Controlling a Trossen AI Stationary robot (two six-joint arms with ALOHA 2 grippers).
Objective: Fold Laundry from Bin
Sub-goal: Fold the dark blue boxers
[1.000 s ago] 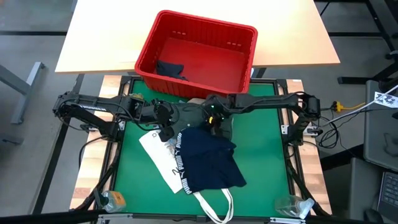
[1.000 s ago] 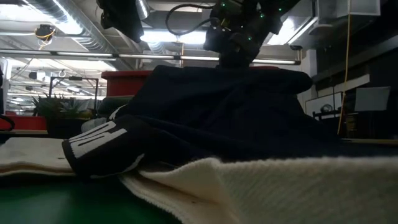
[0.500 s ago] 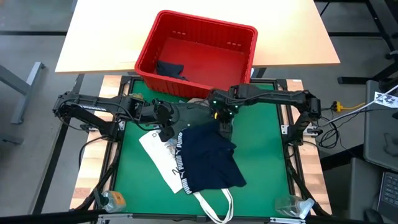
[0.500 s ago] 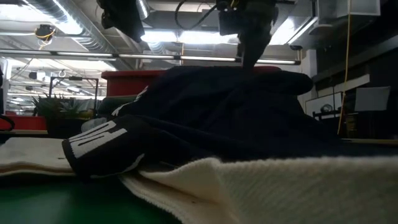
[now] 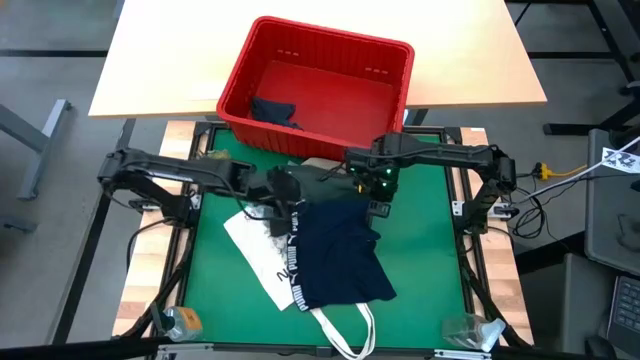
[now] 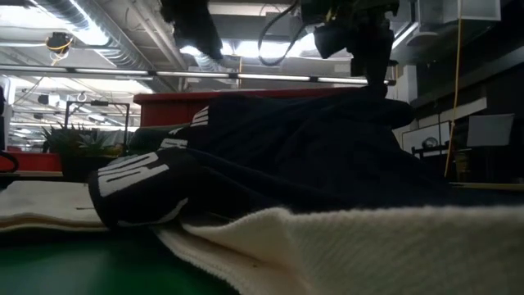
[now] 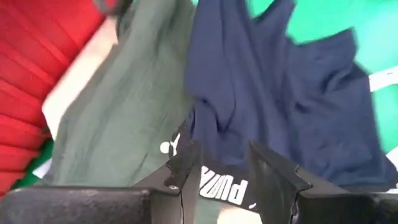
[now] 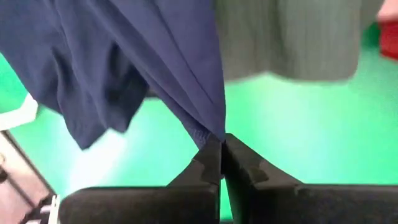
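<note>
shorts (image 5: 335,255), soft navy cloth, pinched by right fingers (image 8: 211,163).

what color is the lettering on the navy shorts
White, on the shorts waistband; it shows best in the low view.

One red bin (image 5: 316,82), one navy shorts (image 5: 338,258), one olive shirt (image 5: 318,184), one white tote bag (image 5: 258,255).

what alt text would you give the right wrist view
The right end effector is shut on an edge of the dark navy shorts, which hang over the green mat. A dark olive shirt lies beyond.
</note>
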